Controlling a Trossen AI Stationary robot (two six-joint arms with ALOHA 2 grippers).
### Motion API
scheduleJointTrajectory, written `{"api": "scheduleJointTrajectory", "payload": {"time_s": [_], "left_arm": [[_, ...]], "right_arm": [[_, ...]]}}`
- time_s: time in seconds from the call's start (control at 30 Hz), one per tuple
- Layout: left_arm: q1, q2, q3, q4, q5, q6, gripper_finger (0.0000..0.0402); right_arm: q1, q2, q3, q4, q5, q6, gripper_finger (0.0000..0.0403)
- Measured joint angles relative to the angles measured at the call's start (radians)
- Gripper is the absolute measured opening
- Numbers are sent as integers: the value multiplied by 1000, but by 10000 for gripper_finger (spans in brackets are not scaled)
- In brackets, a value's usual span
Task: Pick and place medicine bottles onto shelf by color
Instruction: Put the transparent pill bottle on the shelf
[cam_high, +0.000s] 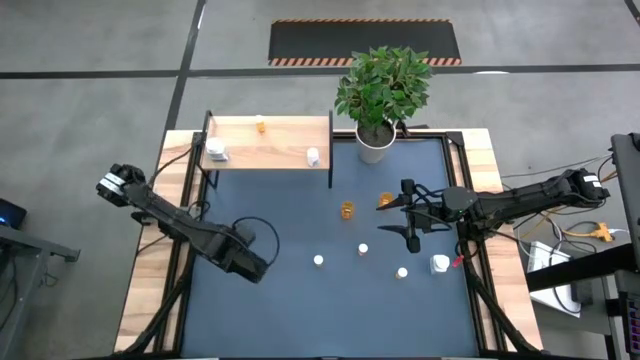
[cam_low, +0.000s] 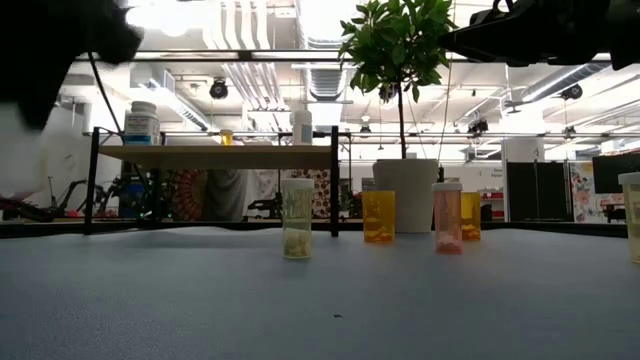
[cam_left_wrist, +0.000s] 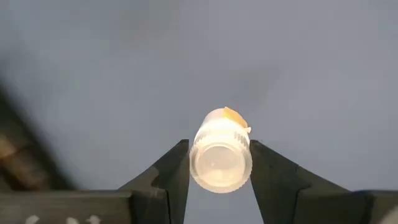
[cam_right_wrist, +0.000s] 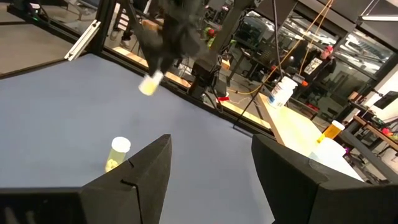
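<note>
My left gripper (cam_high: 252, 264) hangs over the table's near left part, shut on a small pale medicine bottle (cam_left_wrist: 221, 155) with a pale cap. The right wrist view shows that bottle (cam_right_wrist: 149, 84) below the dark arm, clear of the blue tabletop. My right gripper (cam_high: 410, 216) waits open and level at the right, with nothing between its fingers (cam_right_wrist: 211, 180). Several more bottles stand on their bases on the table, among them an amber one (cam_high: 347, 210) and a white one (cam_high: 440, 264). The wooden shelf (cam_high: 268, 142) at the far left carries three bottles. My left gripper pinches the bottle between its two fingers, at the cap end (cam_left_wrist: 198, 163), one finger on each side. The fingers come from above and point down. The bottle hangs cap up, slightly tilted, its pale body (cam_left_wrist: 234, 116) below the fingers, lifted clear of the table.
A potted plant in a white pot (cam_high: 376, 142) stands at the far edge, right of the shelf. An amber bottle (cam_high: 386, 200) is close by my right gripper. The near left part of the blue tabletop (cam_high: 250, 320) is bare.
</note>
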Motion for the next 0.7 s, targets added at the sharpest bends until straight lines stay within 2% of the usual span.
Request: {"api": "scheduleJointTrajectory", "payload": {"time_s": [0.1, 0.4, 0.7], "left_arm": [[30, 0, 105, 39, -6, 97, 124], [157, 47, 380, 123, -163, 553, 124], [354, 126, 598, 114, -173, 943, 124]], "right_arm": [[0, 0, 0, 0, 0, -2, 215], [0, 0, 0, 1, 0, -14, 215], [0, 0, 0, 8, 0, -19, 215]]}}
